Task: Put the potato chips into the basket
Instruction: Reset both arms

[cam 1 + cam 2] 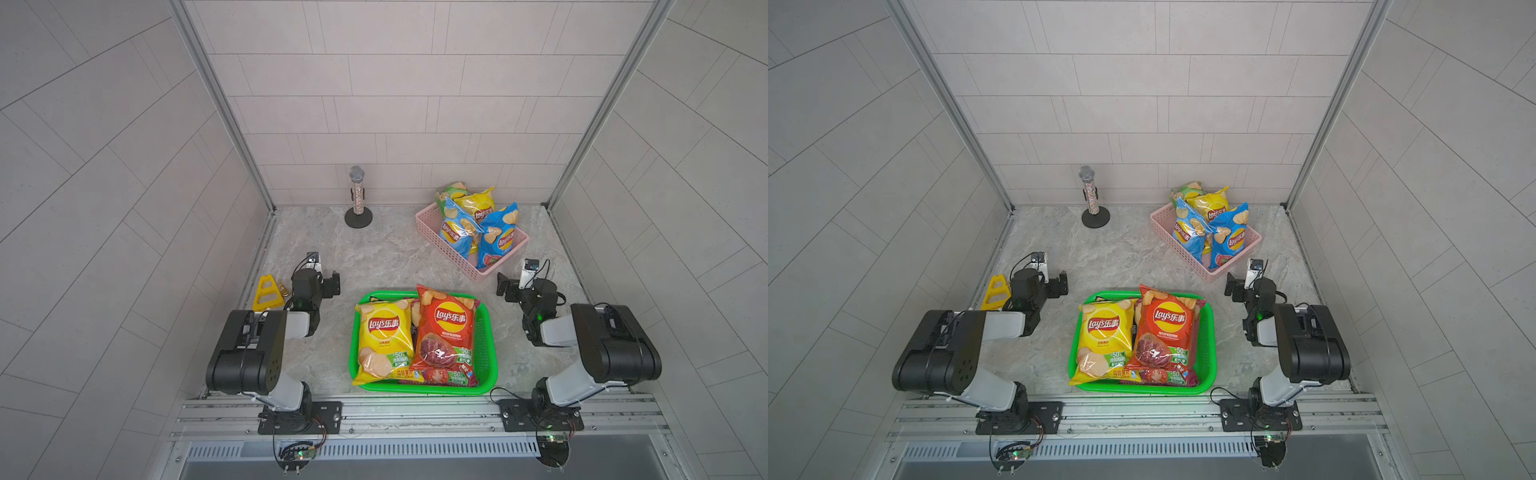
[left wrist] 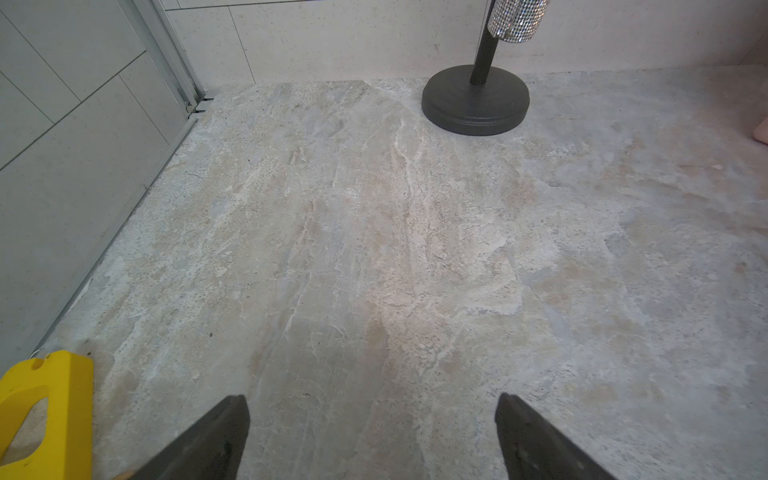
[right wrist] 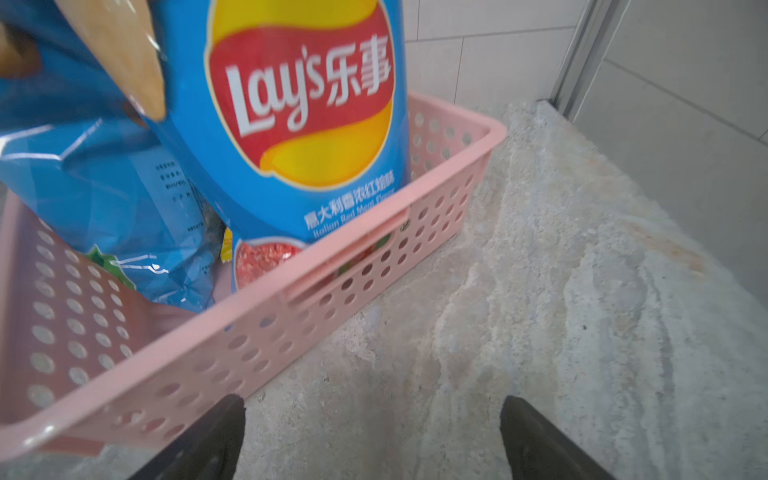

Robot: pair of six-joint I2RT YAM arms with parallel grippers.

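Observation:
A green basket (image 1: 490, 345) at the front centre holds a big yellow potato chips bag (image 1: 384, 332) and a red one (image 1: 446, 328), lying over further bags. A pink basket (image 1: 440, 245) at the back right holds two blue bags (image 1: 455, 228), a yellow one (image 1: 478, 205) and a green one (image 1: 451, 191), standing up. My left gripper (image 1: 332, 284) hovers open left of the green basket, over bare table (image 2: 372, 401). My right gripper (image 1: 503, 286) is open beside the pink basket's (image 3: 332, 307) near wall, close to a blue bag (image 3: 291, 124). Neither holds anything.
A glittery microphone (image 1: 356, 195) on a black round stand (image 2: 476, 99) is at the back, left of the pink basket. A yellow triangular piece (image 1: 266, 293) lies by the left wall next to my left arm. Tiled walls enclose three sides.

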